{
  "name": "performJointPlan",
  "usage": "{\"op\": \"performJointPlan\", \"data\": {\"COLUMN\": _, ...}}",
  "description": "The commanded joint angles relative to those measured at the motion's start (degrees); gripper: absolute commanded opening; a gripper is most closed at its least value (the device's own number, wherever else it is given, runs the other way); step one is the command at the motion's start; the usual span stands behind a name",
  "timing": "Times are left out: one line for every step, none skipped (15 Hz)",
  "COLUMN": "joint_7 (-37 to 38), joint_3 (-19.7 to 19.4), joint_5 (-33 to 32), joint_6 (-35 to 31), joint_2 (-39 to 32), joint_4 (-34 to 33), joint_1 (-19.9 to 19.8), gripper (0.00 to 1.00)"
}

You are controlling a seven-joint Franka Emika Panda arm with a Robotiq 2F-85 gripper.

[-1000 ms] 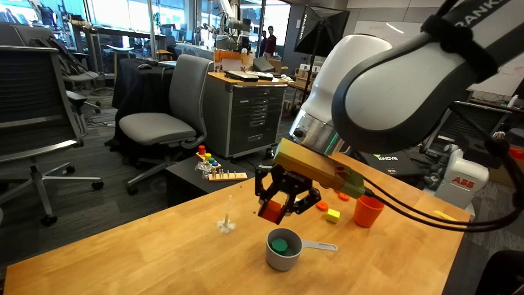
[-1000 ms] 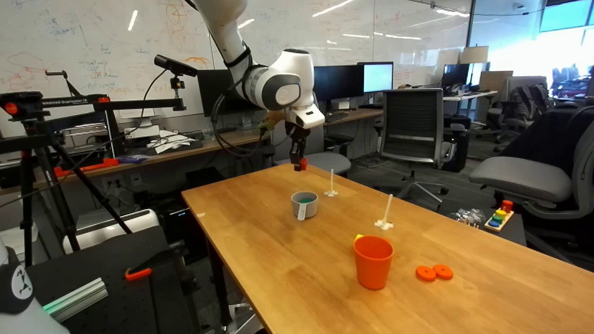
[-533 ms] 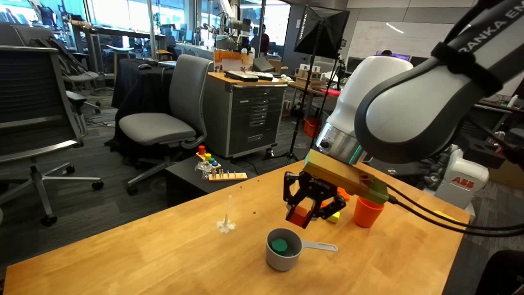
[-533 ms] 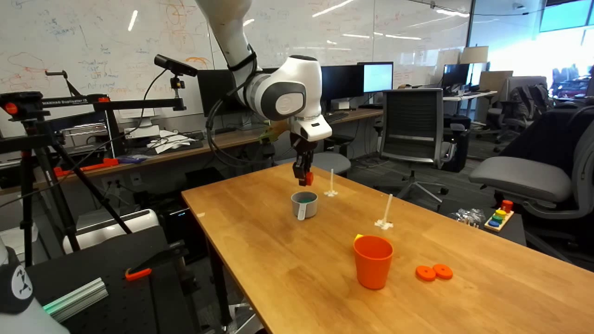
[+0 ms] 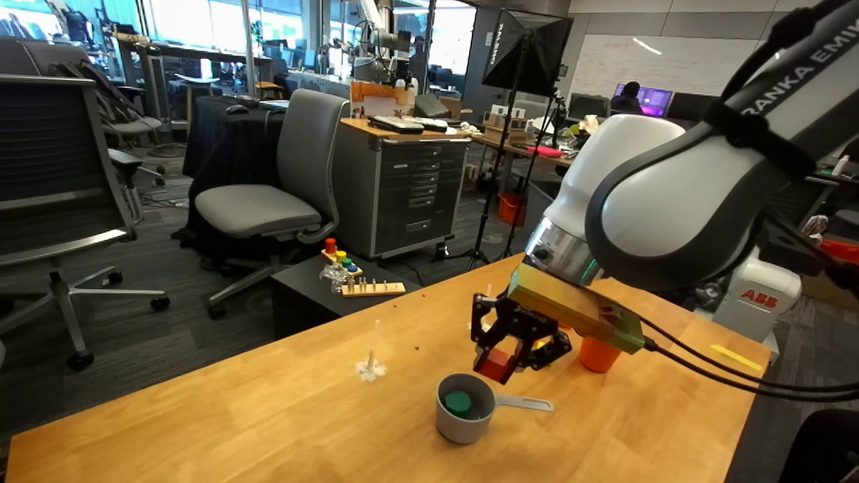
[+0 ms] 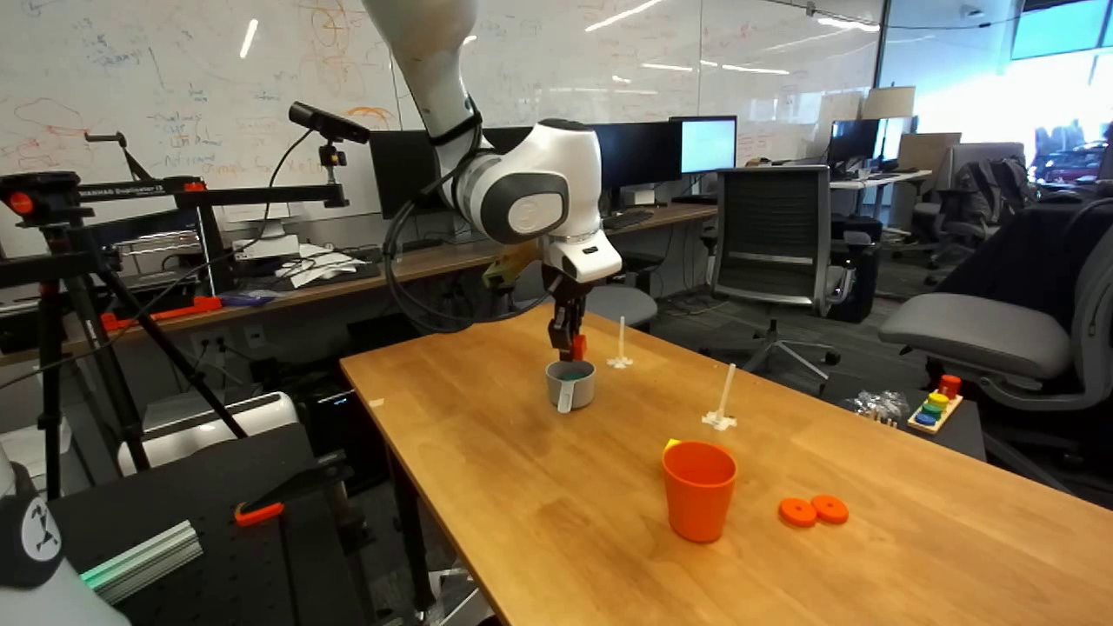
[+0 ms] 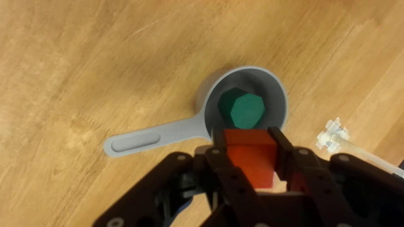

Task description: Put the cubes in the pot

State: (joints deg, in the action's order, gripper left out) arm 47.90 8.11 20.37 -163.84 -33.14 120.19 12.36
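The grey pot (image 5: 463, 431) stands upright on the table, with its handle (image 7: 176, 130) to the left in the wrist view. It also shows in an exterior view (image 6: 584, 398). A green block (image 7: 247, 111) lies inside it. My gripper (image 5: 495, 366) is shut on the red cube (image 7: 251, 157), one finger on each side. The cube is in the air, above and beside the pot. In the wrist view it covers part of the pot's near rim. A yellow cube (image 6: 672, 444) is mostly hidden behind the orange cup, and by my gripper in an exterior view.
The orange cup (image 6: 698, 496) stands on the table, with two orange discs (image 6: 797, 512) beside it. Thin upright pegs (image 6: 723, 409) are taped to the table; one peg (image 7: 334, 136) is near the pot. A low black stand (image 5: 315, 312) with toys is beyond the table edge.
My gripper has come down towards the pot with the red cube still in it, and has shifted right in an exterior view. The pot and green block have not moved.
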Motion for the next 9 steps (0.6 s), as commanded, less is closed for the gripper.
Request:
{"op": "performJointPlan", "data": {"joint_7": -2.9, "joint_3": 2.3, "joint_5": 2.4, "joint_6": -1.7, "joint_2": -0.6, "joint_4": 0.1, "joint_1": -0.9, "gripper": 0.12}}
{"op": "performJointPlan", "data": {"joint_7": -2.9, "joint_3": 2.4, "joint_5": 2.4, "joint_6": -1.6, "joint_2": -0.7, "joint_4": 0.0, "joint_1": -0.8, "gripper": 0.16}}
{"op": "performJointPlan", "data": {"joint_7": -2.8, "joint_3": 2.4, "joint_5": 2.5, "joint_6": -1.5, "joint_2": -0.9, "joint_4": 0.0, "joint_1": -0.7, "gripper": 0.62}}
{"op": "performJointPlan", "data": {"joint_7": -2.7, "joint_3": 2.4, "joint_5": 2.5, "joint_6": -1.8, "joint_2": -1.0, "joint_4": 0.0, "joint_1": -0.5, "gripper": 0.63}}
{"op": "performJointPlan", "data": {"joint_7": -2.6, "joint_3": 2.4, "joint_5": 2.5, "joint_6": -1.7, "joint_2": -1.2, "joint_4": 0.0, "joint_1": -0.5, "gripper": 0.69}}
{"op": "performJointPlan", "data": {"joint_7": -2.5, "joint_3": 2.4, "joint_5": 2.5, "joint_6": -1.7, "joint_2": -1.2, "joint_4": -0.1, "joint_1": -0.5, "gripper": 0.76}}
{"op": "performJointPlan", "data": {"joint_7": -2.5, "joint_3": 2.3, "joint_5": 2.5, "joint_6": -2.0, "joint_2": -1.1, "joint_4": 0.0, "joint_1": -0.5, "gripper": 0.86}}
{"op": "performJointPlan", "data": {"joint_7": -2.4, "joint_3": 2.2, "joint_5": 2.5, "joint_6": -2.0, "joint_2": -0.9, "joint_4": 0.0, "joint_1": -0.6, "gripper": 0.93}}
{"op": "performJointPlan", "data": {"joint_7": -2.3, "joint_3": 2.1, "joint_5": 2.4, "joint_6": -2.1, "joint_2": -0.8, "joint_4": -0.1, "joint_1": -0.5, "gripper": 0.99}}
